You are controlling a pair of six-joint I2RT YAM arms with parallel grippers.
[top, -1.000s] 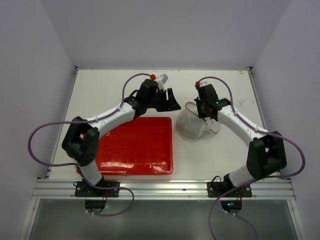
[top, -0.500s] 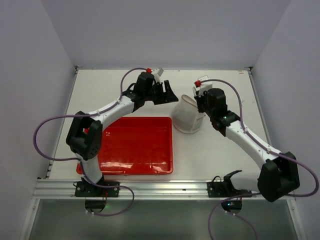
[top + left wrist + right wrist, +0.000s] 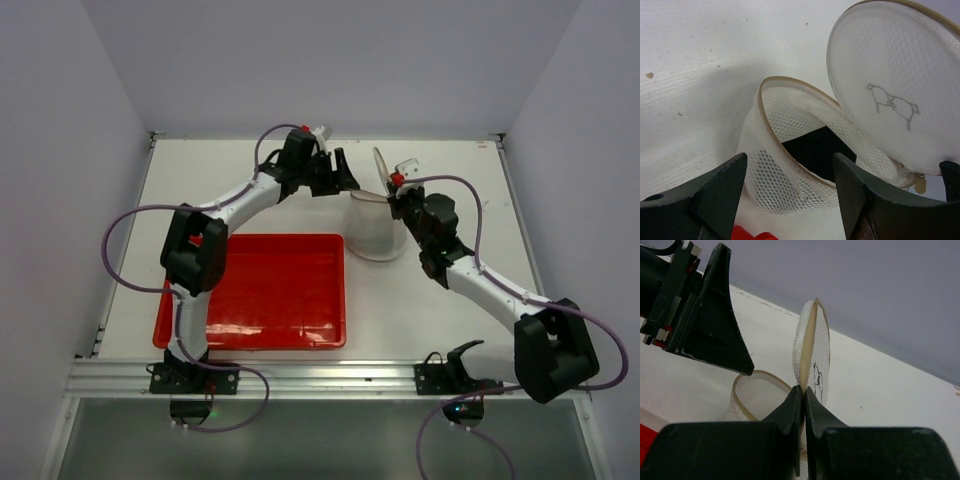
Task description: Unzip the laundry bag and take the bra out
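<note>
The laundry bag [image 3: 376, 232] stands open at the table's back middle, its whitish mesh body [image 3: 790, 165] rimmed in tan zipper tape. Its round lid [image 3: 895, 85], with a small dark mark, is lifted upright. My right gripper [image 3: 804, 390] is shut on the lid's edge [image 3: 812, 345] and holds it up; it also shows in the top view [image 3: 393, 190]. The black bra [image 3: 815, 150] lies inside the bag, only partly visible through the opening. My left gripper [image 3: 790, 170] is open and empty, hovering just above the bag's mouth, and shows in the top view [image 3: 340, 178].
A red rectangular tray [image 3: 270, 292] sits at front left, its corner [image 3: 747, 234] just under my left gripper. The back wall is close behind the bag. My left gripper's finger [image 3: 715, 315] looms at the left of the right wrist view.
My right gripper has moved toward the back and lifted the lid upright, opening the bag. My left arm has moved toward the back, so its gripper is now over the bag's mouth.
</note>
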